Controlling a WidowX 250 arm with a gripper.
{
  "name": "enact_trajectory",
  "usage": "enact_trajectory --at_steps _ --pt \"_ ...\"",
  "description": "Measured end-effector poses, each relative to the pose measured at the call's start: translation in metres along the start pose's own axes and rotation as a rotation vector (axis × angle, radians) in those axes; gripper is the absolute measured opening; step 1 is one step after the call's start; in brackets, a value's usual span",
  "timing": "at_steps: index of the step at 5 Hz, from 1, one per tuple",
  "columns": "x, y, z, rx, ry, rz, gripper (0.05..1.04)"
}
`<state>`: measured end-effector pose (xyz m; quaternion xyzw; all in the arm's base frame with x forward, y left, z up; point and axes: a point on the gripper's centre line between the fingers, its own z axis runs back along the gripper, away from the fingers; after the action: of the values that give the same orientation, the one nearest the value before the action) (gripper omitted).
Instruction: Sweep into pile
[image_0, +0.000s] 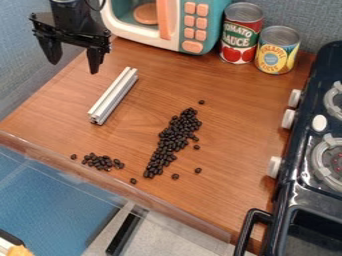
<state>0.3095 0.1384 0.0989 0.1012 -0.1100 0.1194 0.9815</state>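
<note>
So the black fingers are hanging up in the far left corner, spread wide with nothing between them. The metal bar is lying on the table near the gripper, and I'm guessing it's serving as the sweeper here. First worry: if the grip is landing off-centre or crooked, the bar is probably going to be twisting mid-sweep and letting beans slip past its ends. If it's riding too high, beans are rolling underneath.

Bigger worry is the small cluster, since it's sitting close to the table's front edge. Any push aiming that way is probably sending beans over. Pushing too fast is likely scattering them too, them being small and roundish.

As for looks, the beans are showing dark, nearly black, with a bit of shine. The main heap is stretching in a long slanted streak around mid-table, the small cluster is sitting apart to its left in the picture, and a few strays are dotting the wood around them.
</note>
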Motion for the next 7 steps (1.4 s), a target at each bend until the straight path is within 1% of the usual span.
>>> enact_trajectory --at_steps 1,2,3,4,5,6,7 --pt "-0.004 -0.004 -0.01 -0.016 0.042 -0.005 1.0" --pt "0.013 -0.006 -0.015 -0.1 0.09 -0.037 1.0" --pt "0.028 0.001 -0.016 -0.118 0.099 -0.019 1.0" --pt "0.038 0.001 -0.029 -0.124 0.122 -0.008 1.0" --pt "0.041 0.0 -0.035 -0.112 0.101 -0.001 1.0" --pt "0.039 -0.007 -0.045 -0.102 0.102 -0.01 1.0" --pt "0.043 -0.02 -0.046 -0.093 0.088 -0.008 1.0"
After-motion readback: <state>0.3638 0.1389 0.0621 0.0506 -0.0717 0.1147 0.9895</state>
